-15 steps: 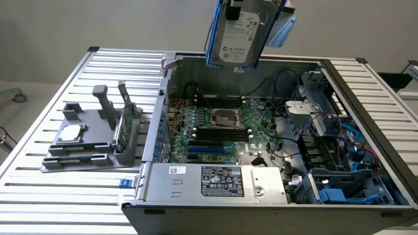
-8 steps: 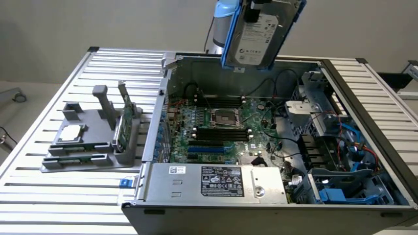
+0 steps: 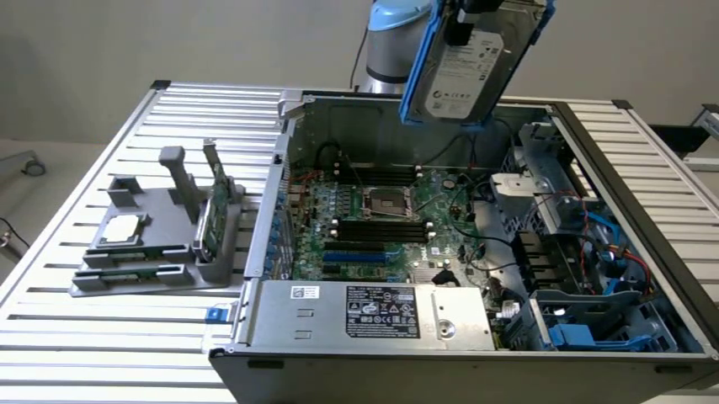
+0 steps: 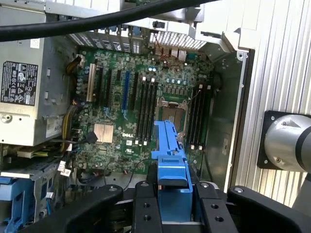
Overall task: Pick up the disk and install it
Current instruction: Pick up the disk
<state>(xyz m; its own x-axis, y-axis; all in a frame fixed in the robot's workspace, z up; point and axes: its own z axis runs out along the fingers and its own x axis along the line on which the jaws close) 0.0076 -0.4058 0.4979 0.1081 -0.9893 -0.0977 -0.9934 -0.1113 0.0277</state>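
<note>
Slatted metal desk (image 3: 135, 337) against a plain pale wall, w/ an open computer case (image 3: 268, 210) lying on it, side panel off. Inside: motherboard (image 3: 382, 227) in the middle, power supply (image 3: 371, 316) along the near edge, blue drive-bay parts (image 3: 584, 332) at the exterior view's lower right. Grey holder (image 3: 135, 252) sits on the desk at the exterior view's left, beside the case, carrying a small square chip (image 3: 121, 229) & an upright green stick (image 3: 211, 206). The disk (image 3: 466, 80) is up in the air over the case's far side, clear of everything, tilted, label facing the camera, blue frame round its edges. Claw (image 4: 177, 206) is partway closed & gripping the disk by that frame: in the wrist view the black fingers (image 4: 146, 208) press either side of the blue carrier, w/ the motherboard well below it. Arm's blue-capped joint (image 3: 393, 34) is just beside the disk.
</note>
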